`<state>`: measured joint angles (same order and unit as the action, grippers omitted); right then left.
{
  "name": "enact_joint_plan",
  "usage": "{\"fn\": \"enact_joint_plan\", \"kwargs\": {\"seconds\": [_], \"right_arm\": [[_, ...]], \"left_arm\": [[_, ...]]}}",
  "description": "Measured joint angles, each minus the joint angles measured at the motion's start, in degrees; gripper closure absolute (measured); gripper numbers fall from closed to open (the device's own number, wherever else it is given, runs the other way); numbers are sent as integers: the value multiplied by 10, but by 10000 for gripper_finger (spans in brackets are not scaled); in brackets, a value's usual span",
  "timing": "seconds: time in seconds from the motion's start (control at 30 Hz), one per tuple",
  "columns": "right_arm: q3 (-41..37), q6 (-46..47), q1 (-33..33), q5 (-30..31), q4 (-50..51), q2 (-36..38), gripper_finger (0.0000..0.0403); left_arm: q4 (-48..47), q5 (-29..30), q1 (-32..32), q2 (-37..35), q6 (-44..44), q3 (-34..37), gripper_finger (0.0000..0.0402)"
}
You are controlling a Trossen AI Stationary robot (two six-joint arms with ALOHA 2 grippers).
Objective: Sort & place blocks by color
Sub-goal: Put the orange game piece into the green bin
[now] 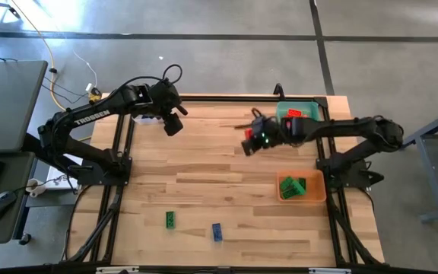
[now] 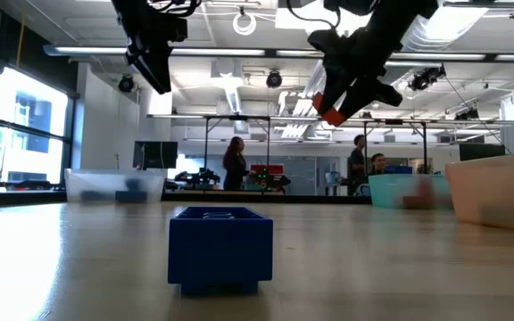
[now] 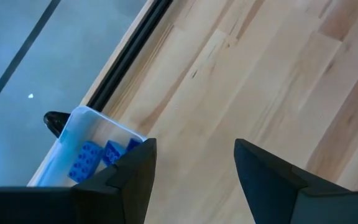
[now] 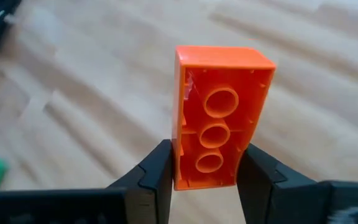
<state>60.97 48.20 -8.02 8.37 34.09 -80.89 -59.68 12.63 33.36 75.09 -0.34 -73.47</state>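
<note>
Right tool [image 4: 204, 177] is clamped on a red brick [image 4: 219, 115], hollow underside facing the wrist camera, held up off the surface [image 1: 226, 164] in the upper middle of the overhead frame, just left of the teal bin [image 1: 304, 112], which has red bricks inside. Left tool [image 3: 194, 174] hangs in the upper left with its fingers apart and nothing between them, beside the clear bin [image 3: 82, 146] of blue bricks at the surface's back edge. The orange bin [image 1: 302, 187] with green bricks sits near the right edge. A green brick [image 1: 170, 220] and a blue brick [image 1: 217, 232] lie loose near the bottom edge, apart from each other. The whole middle of the surface is open wood.
</note>
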Motion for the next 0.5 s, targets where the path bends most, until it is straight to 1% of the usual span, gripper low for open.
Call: {"fn": "enact_joint_plan", "kwargs": {"seconds": [0.17, 0.37, 0.5], "right_arm": [[0, -72, -69, 8, 1, 0, 291], [0, -143, -141, 55, 4, 0, 291], [0, -185, -188, 87, 4, 0, 291]], "left_arm": [[0, 0, 0, 0, 6, 0, 200], [0, -5, 0, 0, 0, 0, 200], [-1, -7, 0, 0, -34, 0, 200]]}}
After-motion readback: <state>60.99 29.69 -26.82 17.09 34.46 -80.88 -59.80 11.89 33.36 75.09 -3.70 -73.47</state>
